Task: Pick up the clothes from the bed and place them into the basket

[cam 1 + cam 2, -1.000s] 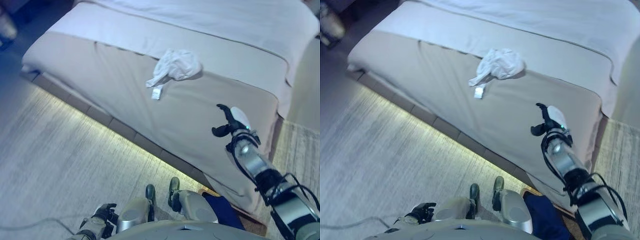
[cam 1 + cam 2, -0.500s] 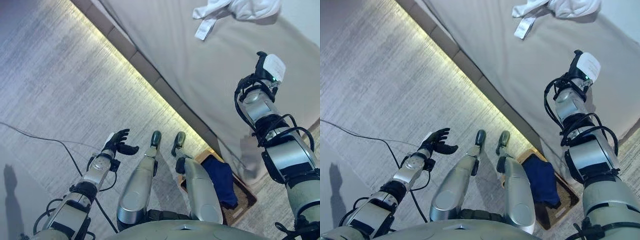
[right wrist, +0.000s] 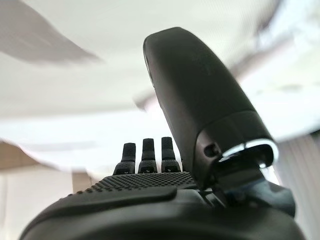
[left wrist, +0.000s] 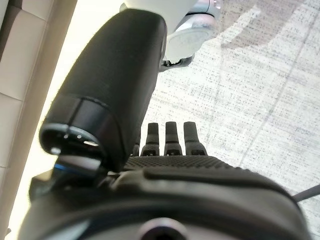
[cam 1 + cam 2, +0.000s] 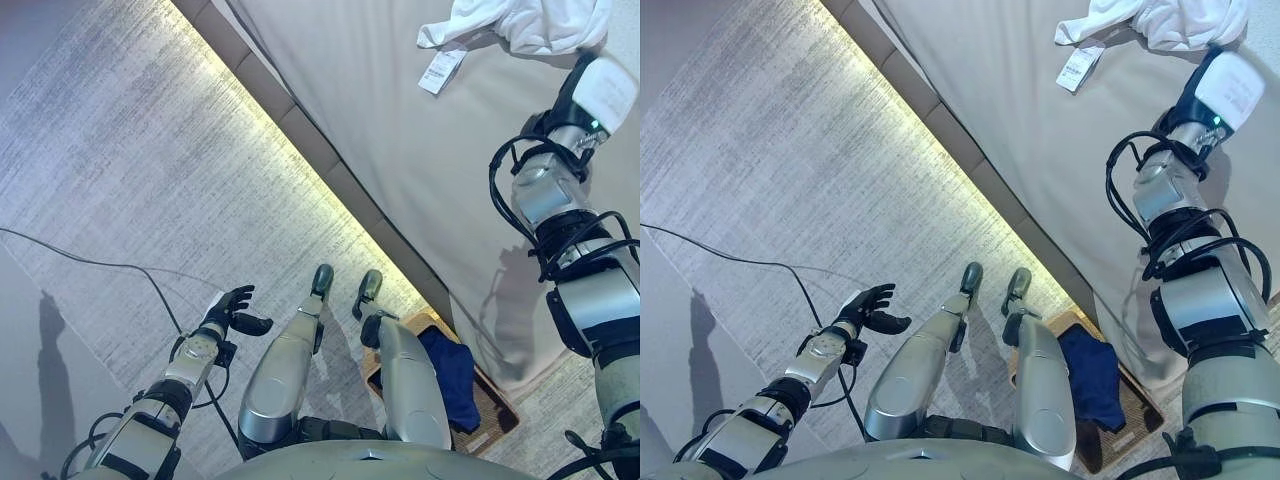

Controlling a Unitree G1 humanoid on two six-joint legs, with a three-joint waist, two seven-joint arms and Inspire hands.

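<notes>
A crumpled white garment (image 5: 530, 22) with a tag (image 5: 440, 72) lies on the beige bed cover (image 5: 400, 150). My right hand (image 5: 590, 95) is stretched out over the bed, just short of the garment's near edge. Its fingers (image 3: 145, 155) are straight and hold nothing. My left hand (image 5: 232, 308) hangs open over the carpet, far from the bed, and it also shows in the left wrist view (image 4: 170, 145). A brown woven basket (image 5: 500, 415) stands on the floor by the bed, with a dark blue cloth (image 5: 455, 375) in it.
A lit strip runs along the bed's base (image 5: 300, 140). Grey carpet (image 5: 120, 180) covers the floor to the left. The bed's corner hangs close above the basket.
The camera has tilted down and shifted. My right hand has reached further up the bed, closer to the white garment. My left hand stays open over the carpet.
</notes>
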